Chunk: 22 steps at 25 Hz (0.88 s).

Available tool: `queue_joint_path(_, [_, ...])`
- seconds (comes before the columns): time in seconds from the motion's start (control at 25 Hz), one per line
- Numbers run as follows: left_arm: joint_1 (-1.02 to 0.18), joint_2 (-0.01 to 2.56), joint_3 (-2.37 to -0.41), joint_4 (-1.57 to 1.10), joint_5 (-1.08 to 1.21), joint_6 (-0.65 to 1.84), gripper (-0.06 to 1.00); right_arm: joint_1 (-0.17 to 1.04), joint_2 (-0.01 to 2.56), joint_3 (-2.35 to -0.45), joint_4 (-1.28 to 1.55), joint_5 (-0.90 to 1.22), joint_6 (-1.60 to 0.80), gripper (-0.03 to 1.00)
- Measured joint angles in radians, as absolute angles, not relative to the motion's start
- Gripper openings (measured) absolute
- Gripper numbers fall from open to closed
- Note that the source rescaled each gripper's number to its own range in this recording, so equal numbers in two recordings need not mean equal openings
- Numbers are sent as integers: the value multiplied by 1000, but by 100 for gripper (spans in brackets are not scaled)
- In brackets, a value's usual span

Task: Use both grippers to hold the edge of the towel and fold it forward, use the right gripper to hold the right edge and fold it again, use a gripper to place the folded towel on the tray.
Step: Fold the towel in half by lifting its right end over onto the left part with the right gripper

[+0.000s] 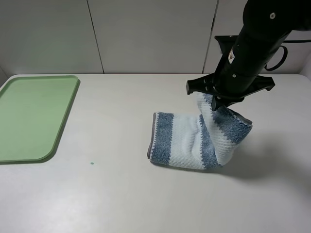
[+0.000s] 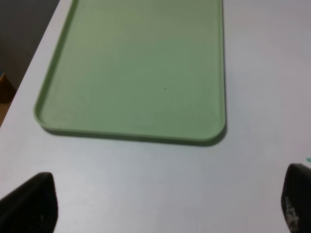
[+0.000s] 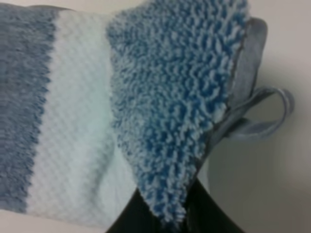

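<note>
The striped blue-grey and pale towel (image 1: 184, 141) lies folded on the white table, right of centre. Its right edge (image 1: 241, 118) is lifted off the table and curled over toward the left. My right gripper (image 1: 216, 101) is shut on that raised end. In the right wrist view the black fingers (image 3: 146, 221) pinch a blue terry corner of the towel (image 3: 77, 111), with the grey hem (image 3: 249, 63) and a small hanging loop (image 3: 272, 114) beside it. The pale-green tray (image 1: 34, 116) lies at the far left. My left gripper (image 2: 163, 208) hovers open near the tray (image 2: 136, 63), holding nothing.
A small teal speck (image 1: 92, 163) marks the table between tray and towel. Bare white tabletop (image 1: 121, 194) stretches in front of both. A grey panelled wall (image 1: 146, 34) runs along the back edge. The left arm does not show in the exterior high view.
</note>
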State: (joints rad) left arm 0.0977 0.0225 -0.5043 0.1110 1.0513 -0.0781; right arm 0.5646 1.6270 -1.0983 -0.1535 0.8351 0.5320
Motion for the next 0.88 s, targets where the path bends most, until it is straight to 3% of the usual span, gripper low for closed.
queue_joint_path(0.48, [98,22,-504,111,1051,-78,90,663,1707,-1120,-199,786,673,5])
queue_joint_path(0.72, [98,22,-504,111,1051,-78,90,669,1718,-1120,-198,756,702,13])
queue_joint_path(0.8, [98,22,-504,111,1051,-78,90,669,1718,-1120,-192,738,702,18])
queue_joint_path(0.84, [98,22,-504,111,1051,-78,90,669,1718,-1120,-186,729,703,25])
queue_joint_path(0.88, [98,22,-504,111,1051,-78,90,669,1718,-1120,-177,717,704,39])
